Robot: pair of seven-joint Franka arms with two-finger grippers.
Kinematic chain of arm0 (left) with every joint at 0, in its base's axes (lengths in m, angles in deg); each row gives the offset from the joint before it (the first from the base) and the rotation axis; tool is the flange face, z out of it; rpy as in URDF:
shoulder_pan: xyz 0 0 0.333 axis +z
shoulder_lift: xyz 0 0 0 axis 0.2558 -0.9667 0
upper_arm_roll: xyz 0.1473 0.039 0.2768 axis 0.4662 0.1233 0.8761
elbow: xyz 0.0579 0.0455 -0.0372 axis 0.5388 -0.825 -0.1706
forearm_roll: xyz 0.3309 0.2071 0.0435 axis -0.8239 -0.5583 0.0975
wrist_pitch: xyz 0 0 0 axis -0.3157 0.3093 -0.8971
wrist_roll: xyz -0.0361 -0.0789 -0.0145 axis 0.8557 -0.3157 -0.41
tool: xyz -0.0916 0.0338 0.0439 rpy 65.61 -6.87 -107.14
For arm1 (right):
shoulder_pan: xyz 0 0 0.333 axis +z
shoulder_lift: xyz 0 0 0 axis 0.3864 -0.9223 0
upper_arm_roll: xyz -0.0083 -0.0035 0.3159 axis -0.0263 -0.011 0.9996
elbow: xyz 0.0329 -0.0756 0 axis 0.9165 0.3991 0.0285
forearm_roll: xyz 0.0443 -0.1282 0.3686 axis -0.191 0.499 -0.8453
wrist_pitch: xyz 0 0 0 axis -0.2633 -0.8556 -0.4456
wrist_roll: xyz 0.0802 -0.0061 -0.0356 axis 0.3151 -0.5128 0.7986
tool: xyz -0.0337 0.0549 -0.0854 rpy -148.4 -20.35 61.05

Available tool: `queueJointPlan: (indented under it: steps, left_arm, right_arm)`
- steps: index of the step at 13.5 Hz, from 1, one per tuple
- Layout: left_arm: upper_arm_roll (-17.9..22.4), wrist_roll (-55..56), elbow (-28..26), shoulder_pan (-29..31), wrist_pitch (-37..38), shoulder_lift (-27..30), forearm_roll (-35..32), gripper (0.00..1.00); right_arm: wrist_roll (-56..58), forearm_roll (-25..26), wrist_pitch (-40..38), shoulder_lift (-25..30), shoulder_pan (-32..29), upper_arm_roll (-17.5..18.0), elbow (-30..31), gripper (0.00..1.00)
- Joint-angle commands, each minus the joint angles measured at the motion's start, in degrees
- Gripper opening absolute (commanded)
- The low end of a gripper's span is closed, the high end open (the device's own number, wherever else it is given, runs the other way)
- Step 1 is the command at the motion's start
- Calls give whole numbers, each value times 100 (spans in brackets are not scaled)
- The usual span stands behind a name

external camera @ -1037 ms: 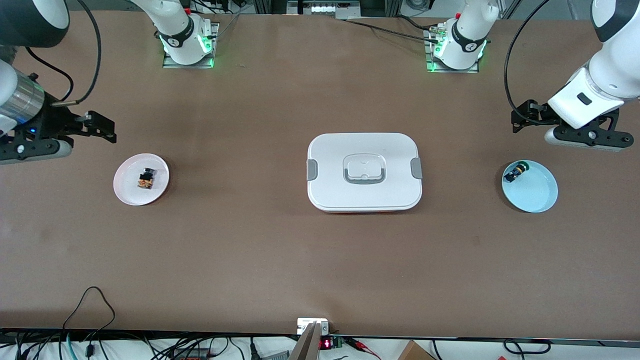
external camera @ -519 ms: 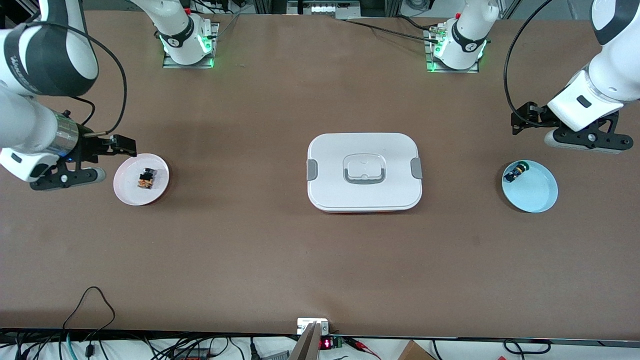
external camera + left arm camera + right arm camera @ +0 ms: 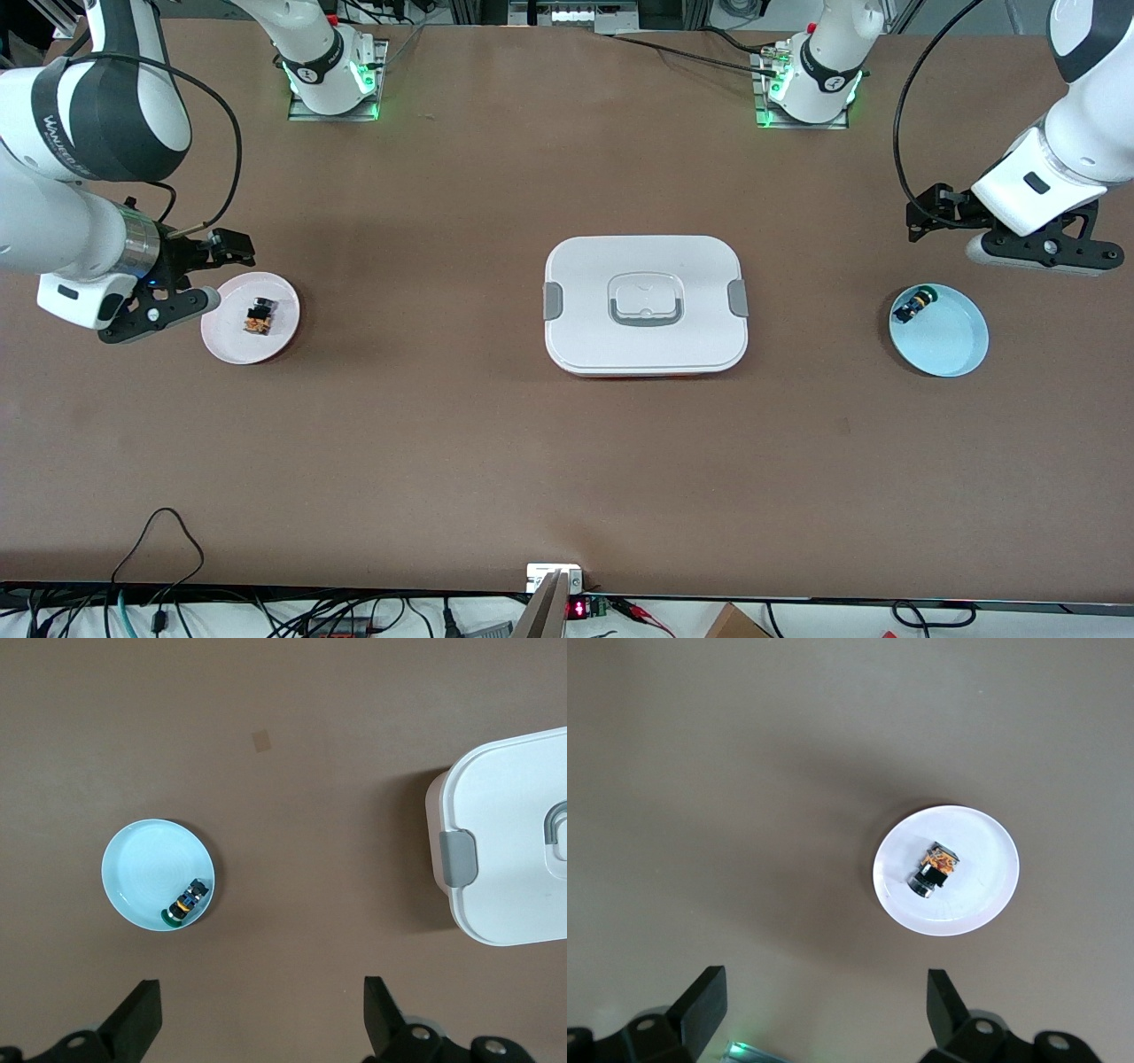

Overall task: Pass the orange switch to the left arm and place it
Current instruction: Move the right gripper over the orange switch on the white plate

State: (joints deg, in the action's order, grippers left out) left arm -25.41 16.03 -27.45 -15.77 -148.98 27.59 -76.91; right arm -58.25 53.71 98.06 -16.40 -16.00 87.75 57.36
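Fingers wide on my right gripper (image 3: 208, 275) beside the pink plate (image 3: 226, 341) holding the orange switch (image 3: 259, 316), left gripper (image 3: 921, 221) gaped too, box (image 3: 646, 305) sat mid-table.

box (image 3: 509, 837) cut by frame edge

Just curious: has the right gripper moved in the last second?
Yes. The right gripper, open, has come toward the pink plate holding the orange switch, now at its rim.

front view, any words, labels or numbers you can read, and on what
Grey lettering on the right arm's black band: too blurred to read.
Round marks on both arm bases: too small to read.
Red digits on a small display at the table's near edge: unreadable.
Box, plates: no text.
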Motion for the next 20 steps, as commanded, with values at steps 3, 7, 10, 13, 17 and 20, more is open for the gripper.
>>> queueJointPlan:
  steps: [3,7,10,13,17,20]
  left_arm:
    - [13,-133,193,-10,74,-96,59,100]
    - [13,-141,193,7,83,-96,59,100]
    - [13,-141,193,-2,83,-96,59,100]
    - [4,-141,193,-2,83,-96,59,100]
    - [13,-141,184,16,92,-96,59,100]
    - [13,-141,184,16,83,-96,59,100]
  right_arm:
    - [953,18,72,97,-66,-57,255,100]
    - [1620,36,292,88,-364,-57,422,100]
    - [2095,36,616,158,-610,-66,702,100]
    - [2544,36,1134,464,-752,-57,1386,100]
    - [3115,36,2066,730,-883,-57,2346,100]
    - [3939,18,3083,721,-1041,-57,3117,100]
